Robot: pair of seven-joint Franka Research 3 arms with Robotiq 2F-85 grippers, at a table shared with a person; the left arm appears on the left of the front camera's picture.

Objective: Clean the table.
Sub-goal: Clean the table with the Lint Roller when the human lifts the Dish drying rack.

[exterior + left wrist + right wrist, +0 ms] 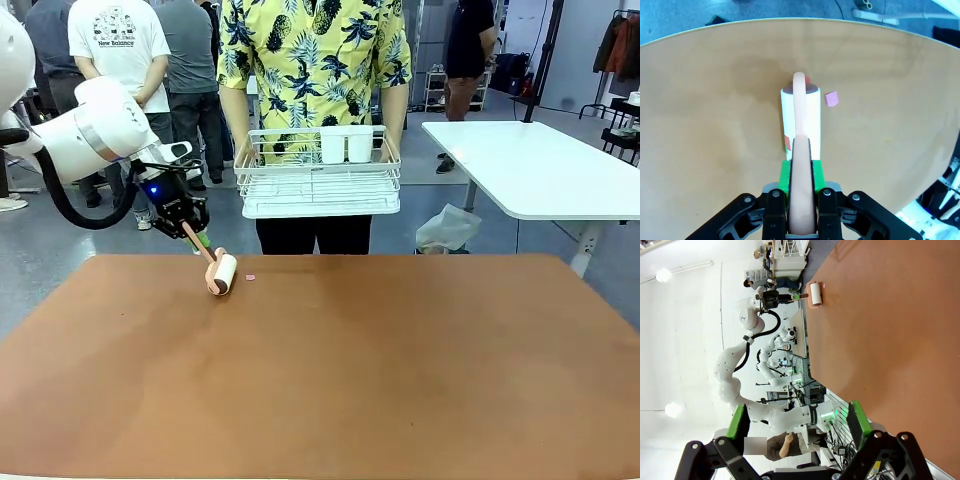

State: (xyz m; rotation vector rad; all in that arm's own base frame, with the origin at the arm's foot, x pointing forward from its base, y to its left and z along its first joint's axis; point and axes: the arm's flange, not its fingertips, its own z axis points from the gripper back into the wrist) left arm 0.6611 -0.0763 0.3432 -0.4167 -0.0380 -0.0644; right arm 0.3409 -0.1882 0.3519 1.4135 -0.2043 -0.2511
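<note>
Left end effector (801,170): clenched on the peach handle (799,100) of a lint roller (812,117), green pads on either side of the shaft. The roller's white drum rests on the reddish-brown worktop (715,125), near its far left edge in the front view. A pink scrap (832,98) lies just beside the drum, apart from it.

Right end effector (797,420): released, fingers spread wide, holding nothing, hanging off the worktop's side.

Judgement: the worktop is rigid, flat and matte, so it takes rolling pressure without give. The roller looks light, and its sheet is likely tacky. The right hold is the handle, as now, never the drum. The scrap looks paper-light and should lift on contact.
</note>
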